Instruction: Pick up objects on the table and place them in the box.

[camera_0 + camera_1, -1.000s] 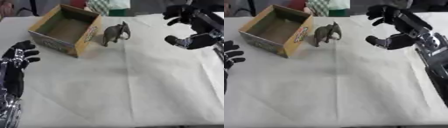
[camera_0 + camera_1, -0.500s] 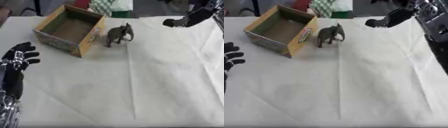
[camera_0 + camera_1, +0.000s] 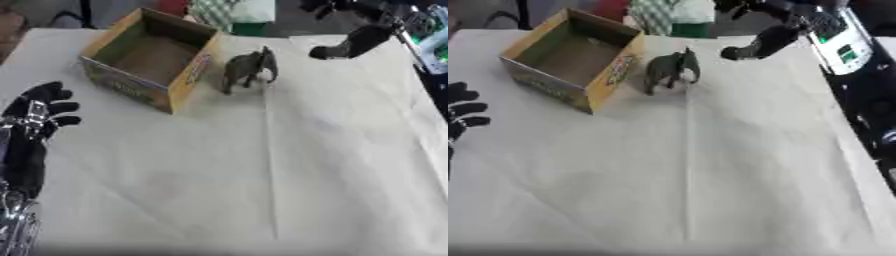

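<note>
Beside the open box (image 3: pixel 153 60), on its right, the toy elephant (image 3: pixel 248 68) is stood upright on the surface (image 3: pixel 262 175), not yet grasped. Right hand (image 3: pixel 350 42) is held above and just right; fingers are open and empty. Left hand (image 3: pixel 39 112) is parked at left edge, fingers relaxed, holding nothing.

Head stereo pair, both eyes looking down over the box (image 3: pixel 153 59), right eye offset rightward, sharing nearly everything

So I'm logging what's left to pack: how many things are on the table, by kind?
Toy elephant: 1, standing beside the box, not in it
Cardboard box: 1, open, nothing visible inside
Total: 2
</note>
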